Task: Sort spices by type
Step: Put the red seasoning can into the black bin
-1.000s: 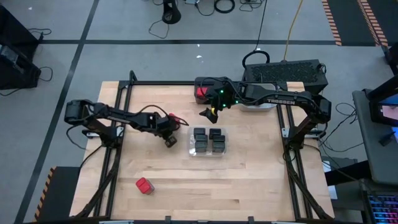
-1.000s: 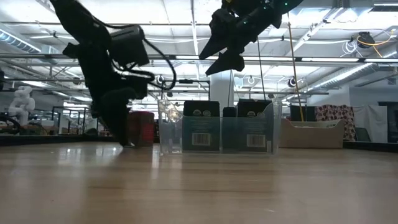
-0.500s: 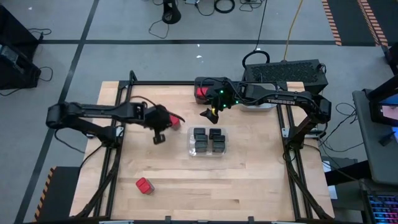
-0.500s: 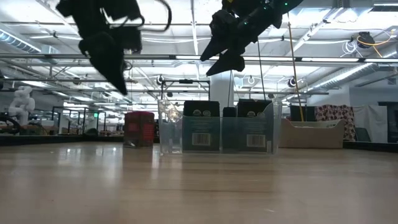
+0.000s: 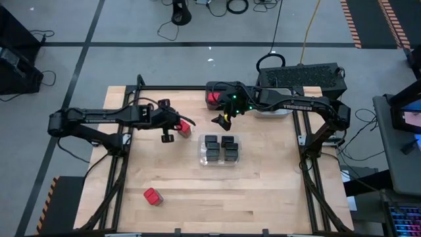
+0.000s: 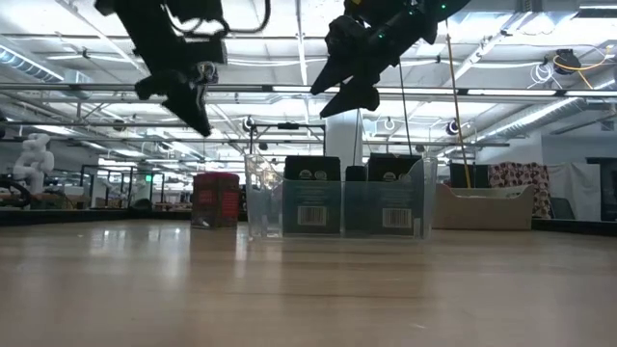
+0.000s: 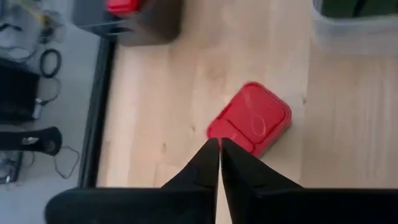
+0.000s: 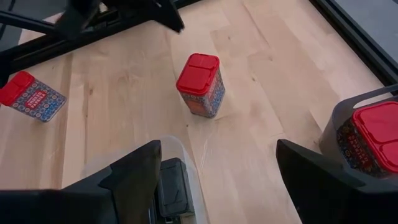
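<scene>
While the left end effector (image 7: 219, 146) hangs above the counter (image 5: 263, 191) with its fingers pinched almost together and nothing between them, an upright red-topped box (image 5: 185, 128) stands just beside it on the wood. The right end effector (image 5: 222, 120) waits wide and empty above the counter near the far edge, between the dark bin (image 5: 212, 99) holding 1 red-topped box and the clear bin (image 5: 220, 150) holding 4 black boxes. A second red box (image 5: 153, 196) stands upright near the front edge, well apart from everything else. My worry is the first box: if the left fingers descend this narrow they could strike its lid and tip it rather than straddle it. Spreading late, close to the lid, could also nudge it toward the clear bin.
</scene>
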